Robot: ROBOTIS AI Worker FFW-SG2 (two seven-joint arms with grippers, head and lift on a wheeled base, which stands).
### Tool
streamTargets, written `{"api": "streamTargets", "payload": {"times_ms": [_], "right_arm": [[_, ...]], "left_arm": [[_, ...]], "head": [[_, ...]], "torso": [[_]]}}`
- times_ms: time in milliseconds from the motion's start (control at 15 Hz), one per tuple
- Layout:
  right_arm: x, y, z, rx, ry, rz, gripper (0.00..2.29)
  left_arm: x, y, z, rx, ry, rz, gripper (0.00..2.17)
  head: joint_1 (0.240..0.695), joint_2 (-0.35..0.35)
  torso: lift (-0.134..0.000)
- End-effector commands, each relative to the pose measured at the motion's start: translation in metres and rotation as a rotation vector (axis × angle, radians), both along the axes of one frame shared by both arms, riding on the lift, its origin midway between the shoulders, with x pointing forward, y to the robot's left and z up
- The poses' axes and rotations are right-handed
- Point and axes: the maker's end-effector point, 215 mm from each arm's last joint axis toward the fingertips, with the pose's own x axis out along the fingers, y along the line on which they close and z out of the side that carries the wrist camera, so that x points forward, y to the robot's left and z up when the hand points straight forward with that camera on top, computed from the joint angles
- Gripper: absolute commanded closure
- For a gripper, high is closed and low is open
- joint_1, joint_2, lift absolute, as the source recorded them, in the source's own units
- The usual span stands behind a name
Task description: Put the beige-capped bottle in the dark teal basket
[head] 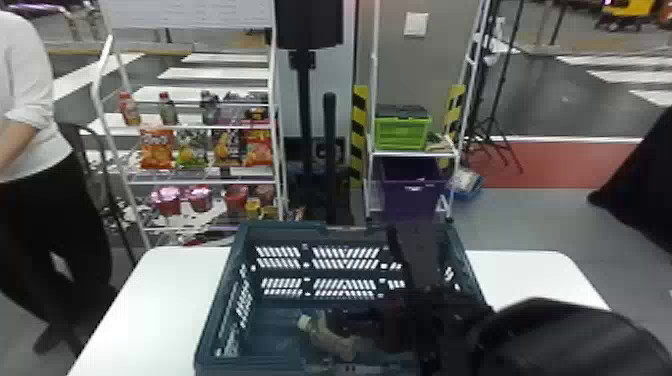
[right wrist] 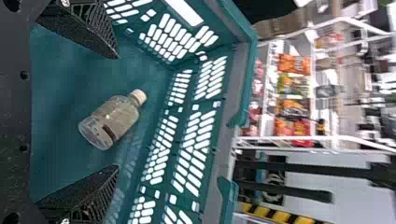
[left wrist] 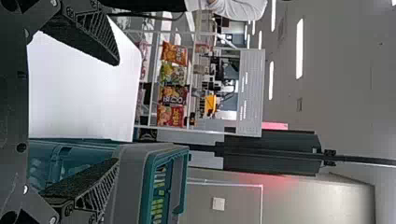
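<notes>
Jaws wide open, clear of bottle (right wrist: pixel 114 119).

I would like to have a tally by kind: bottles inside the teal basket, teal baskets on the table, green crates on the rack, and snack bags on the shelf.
Bottle: 1
Teal basket: 1
Green crate: 1
Snack bags: 4
Total: 7

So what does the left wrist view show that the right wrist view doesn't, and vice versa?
Left wrist view: the open left gripper, white tabletop and ceiling lights.
Right wrist view: the open right gripper and the beige-capped bottle lying in the basket.
Both: the basket's rim and the snack bags on the rack.
</notes>
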Motion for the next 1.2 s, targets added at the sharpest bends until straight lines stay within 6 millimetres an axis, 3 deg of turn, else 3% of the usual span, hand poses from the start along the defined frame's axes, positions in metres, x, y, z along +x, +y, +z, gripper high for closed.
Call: {"api": "streamTargets", "payload": {"times_ms": [0,333,533,733,867,1133], "right_arm": [[-0.014,-0.026,0.007,0.014,-0.067,-0.037,0.04],[-0.048,-0.087,0.029,0.058,-0.265,-0.142,0.04],[-0.077,-0.119,0.029,0.101,-0.367,-0.209,0.04],[-0.109,-0.141,0.040,0.156,-0.501,-0.259,0.04],[-0.129,-0.154,0.033,0.159,-0.530,-0.283,0.04],[-0.163,-0.161,0.009,0.164,-0.518,-0.284,0.04]], "left_arm": [[0.000,0.000,0.000,0.000,0.000,0.000,0.15],[0.001,-0.002,0.001,-0.002,-0.003,-0.007,0.15],[0.001,-0.003,0.003,-0.003,-0.009,-0.010,0.15],[0.002,-0.005,0.004,-0.005,-0.010,-0.018,0.15],[0.002,-0.008,0.006,-0.006,-0.013,-0.025,0.15],[-0.002,-0.010,0.008,-0.002,-0.011,-0.029,0.15]], "head": [[0.499,0.000],[0.499,0.000],[0.499,0.000],[0.499,0.000],[0.499,0.000],[0.499,0.000]], "torso": [[0.000],[0.000],[0.000],[0.000],[0.000],[0.000]]}}
